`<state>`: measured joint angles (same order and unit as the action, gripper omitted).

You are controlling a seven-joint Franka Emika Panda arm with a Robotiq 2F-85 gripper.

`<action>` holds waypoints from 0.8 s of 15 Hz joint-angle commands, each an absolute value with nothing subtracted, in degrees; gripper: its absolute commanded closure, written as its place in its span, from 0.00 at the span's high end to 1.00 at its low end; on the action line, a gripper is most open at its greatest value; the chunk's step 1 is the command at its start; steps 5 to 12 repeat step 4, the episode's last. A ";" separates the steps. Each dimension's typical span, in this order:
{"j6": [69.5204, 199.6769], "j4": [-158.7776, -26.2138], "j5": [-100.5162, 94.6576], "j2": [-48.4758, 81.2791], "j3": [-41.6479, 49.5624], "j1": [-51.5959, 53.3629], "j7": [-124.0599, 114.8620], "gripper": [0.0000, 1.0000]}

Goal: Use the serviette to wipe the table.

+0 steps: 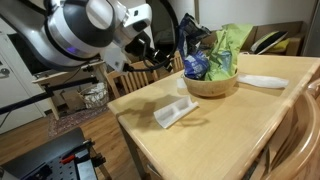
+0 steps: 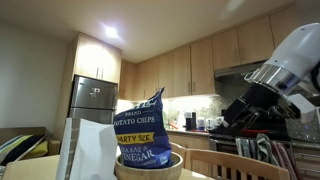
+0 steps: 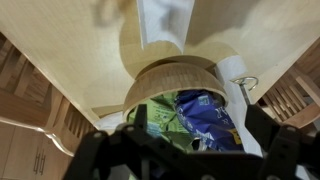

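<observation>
Gripper [image 3: 188, 135], jaws apart and empty, hangs to one side of wooden bowl [image 1: 210, 84] of chip bags [image 1: 222, 52]; serviette [image 1: 175, 112] lies flat on table [image 1: 215, 142] near bowl.

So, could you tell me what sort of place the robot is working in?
Most likely a home kitchen-diner: a fridge and wooden wall cabinets in the background, and a wooden table holding a bowl of snack bags.

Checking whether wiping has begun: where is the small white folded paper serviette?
In an exterior view, the serviette lies on the pale wooden table, beside the round wooden bowl, on its near side.
</observation>
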<state>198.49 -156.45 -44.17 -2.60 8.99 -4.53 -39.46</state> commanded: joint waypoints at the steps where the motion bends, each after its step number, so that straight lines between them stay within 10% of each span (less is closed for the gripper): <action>1: 198.48 -156.92 -44.17 -3.05 9.01 -4.54 -39.46 1.00; 12: 198.48 -157.29 -44.17 -3.35 9.02 -4.56 -39.46 1.00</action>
